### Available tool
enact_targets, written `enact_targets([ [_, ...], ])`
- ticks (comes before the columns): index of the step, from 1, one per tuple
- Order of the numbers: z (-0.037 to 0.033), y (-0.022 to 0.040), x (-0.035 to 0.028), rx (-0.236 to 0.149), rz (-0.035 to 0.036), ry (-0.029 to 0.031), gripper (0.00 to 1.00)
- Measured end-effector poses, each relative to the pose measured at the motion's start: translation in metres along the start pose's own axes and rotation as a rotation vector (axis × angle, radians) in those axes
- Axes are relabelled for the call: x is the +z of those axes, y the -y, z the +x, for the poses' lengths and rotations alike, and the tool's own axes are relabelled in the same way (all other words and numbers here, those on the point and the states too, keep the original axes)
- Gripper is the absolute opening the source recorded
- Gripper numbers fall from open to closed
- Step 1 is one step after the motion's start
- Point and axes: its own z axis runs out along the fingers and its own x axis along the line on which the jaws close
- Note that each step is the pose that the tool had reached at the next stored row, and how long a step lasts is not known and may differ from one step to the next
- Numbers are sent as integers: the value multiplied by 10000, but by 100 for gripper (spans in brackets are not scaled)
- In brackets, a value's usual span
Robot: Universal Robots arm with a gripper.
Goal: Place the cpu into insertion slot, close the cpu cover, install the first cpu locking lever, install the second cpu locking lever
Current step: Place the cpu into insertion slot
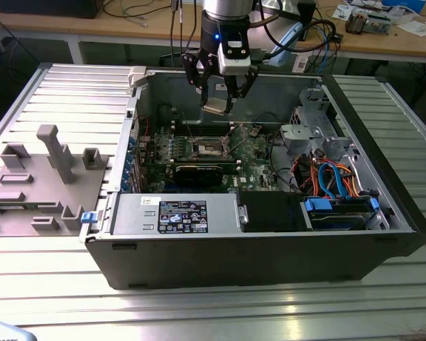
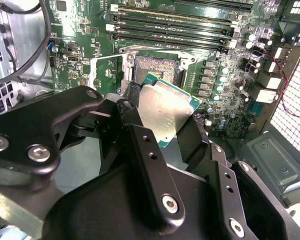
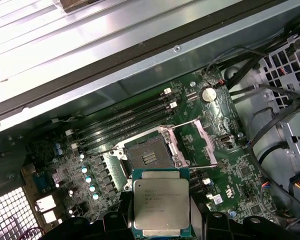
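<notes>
My gripper (image 1: 219,99) is shut on the cpu (image 1: 214,108), a flat square chip with a silver-grey top, and holds it tilted in the air above the motherboard inside the open computer case. In both wrist views the cpu (image 2: 165,112) (image 3: 160,202) sits between the black fingers (image 2: 192,140). The insertion slot (image 1: 207,148) (image 2: 157,70) (image 3: 147,157) lies bare below the chip, a short way off. The cpu cover (image 3: 192,145) (image 2: 107,75) is flipped open beside the slot. Thin wire levers (image 3: 195,123) stand raised along its edges.
Long memory slots (image 3: 125,122) run beside the socket. A black card (image 1: 195,174), a power supply (image 1: 177,213), a drive cage (image 1: 309,135) and coloured cables (image 1: 334,181) crowd the case. A grey fixture (image 1: 50,153) stands on the table at the exterior view's left.
</notes>
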Motion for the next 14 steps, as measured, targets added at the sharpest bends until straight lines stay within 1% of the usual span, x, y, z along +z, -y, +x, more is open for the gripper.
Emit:
enact_targets([
  [14, 0, 0, 2, 121, 0, -1, 55],
])
